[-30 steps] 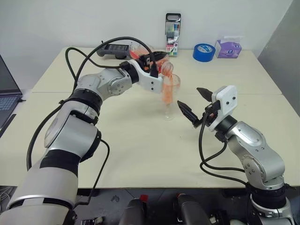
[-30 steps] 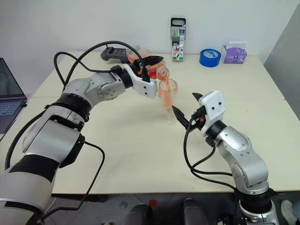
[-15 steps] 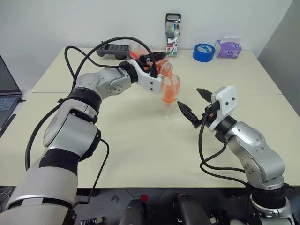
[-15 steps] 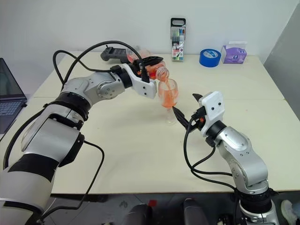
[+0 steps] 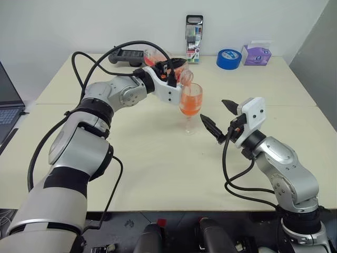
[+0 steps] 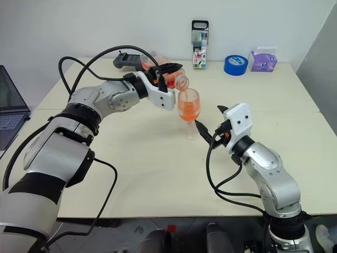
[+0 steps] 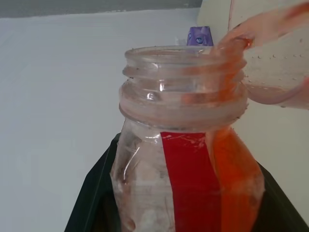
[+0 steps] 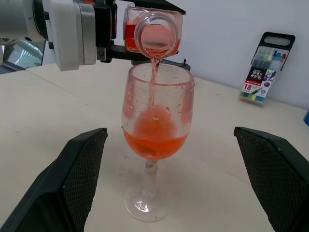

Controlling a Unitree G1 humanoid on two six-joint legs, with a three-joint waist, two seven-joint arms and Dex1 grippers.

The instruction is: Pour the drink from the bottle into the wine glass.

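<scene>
The pale cream surface carries the wine glass upright on its foot near the middle, partly filled with the orange-red drink. Well behind the glass, along the far edge, stands a pack of coloured pens; beside the pack lie a blue tape roll and a purple tissue pack; a dark grey device lies on the pack's other side.

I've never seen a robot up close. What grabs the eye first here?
The orange-red drink streaming from a tipped bottle, clamped in the left gripper, into a wine glass standing mid-table. Just right of the glass, the right gripper waits with fingers spread wide, touching nothing.
</scene>
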